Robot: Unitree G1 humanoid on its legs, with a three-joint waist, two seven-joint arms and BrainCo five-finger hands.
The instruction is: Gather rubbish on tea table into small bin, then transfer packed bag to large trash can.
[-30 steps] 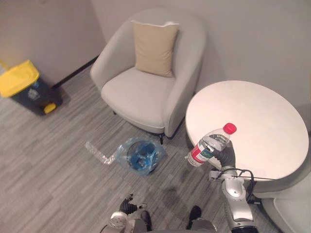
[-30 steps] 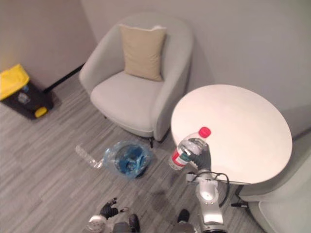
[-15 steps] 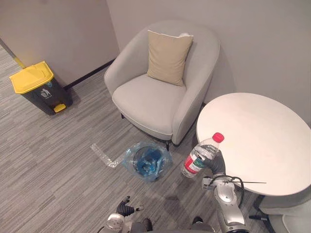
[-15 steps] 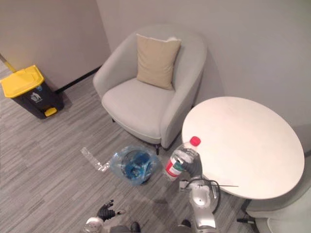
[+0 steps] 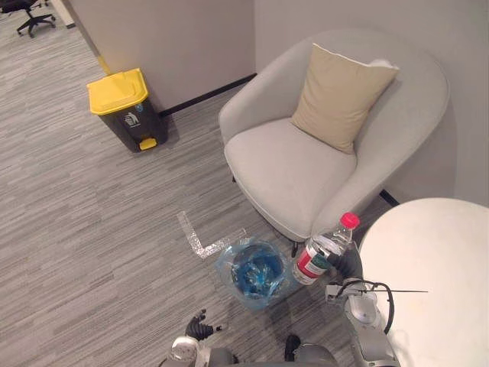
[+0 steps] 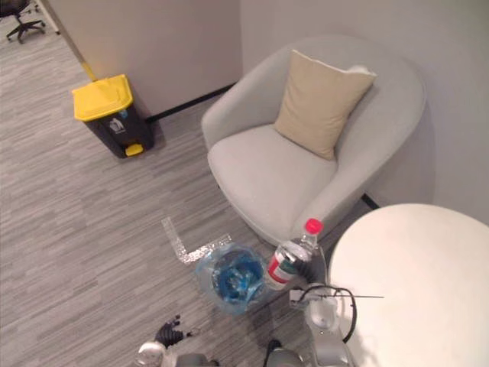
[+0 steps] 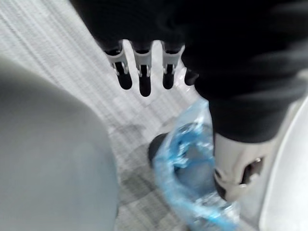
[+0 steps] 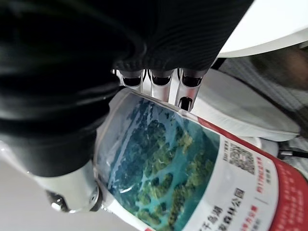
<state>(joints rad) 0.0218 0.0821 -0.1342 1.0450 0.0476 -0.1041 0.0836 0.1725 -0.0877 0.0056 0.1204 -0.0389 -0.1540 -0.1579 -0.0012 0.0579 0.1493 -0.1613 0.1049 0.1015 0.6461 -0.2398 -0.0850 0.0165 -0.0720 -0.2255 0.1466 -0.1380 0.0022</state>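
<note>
Carpeted floor [image 5: 92, 229] holds the bin [image 5: 256, 274]; right hand [image 5: 350, 264] fingers [image 8: 185, 89] clamp the bottle [image 5: 321, 252] near it, undropped; bag [image 5: 228, 267] transfer remains.

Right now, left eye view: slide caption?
Right hand holds a water bottle near the blue-lined small bin.

Grey striped carpet floor [image 5: 76, 229]. Plain pale walls [image 5: 183, 38] at far side, dark skirting [image 5: 206, 95]. Light grey armchair [image 5: 290, 164], tan cushion [image 5: 340, 95], far right.

You have one water bottle [image 5: 325, 252], one bag-lined small bin [image 5: 256, 274], one yellow-lidded trash can [image 5: 126, 111], one armchair [image 5: 283, 176], one cushion [image 5: 340, 95], one round worktop [image 5: 435, 290] and one plastic strip [image 5: 202, 243] on the floor [image 5: 92, 229].
</note>
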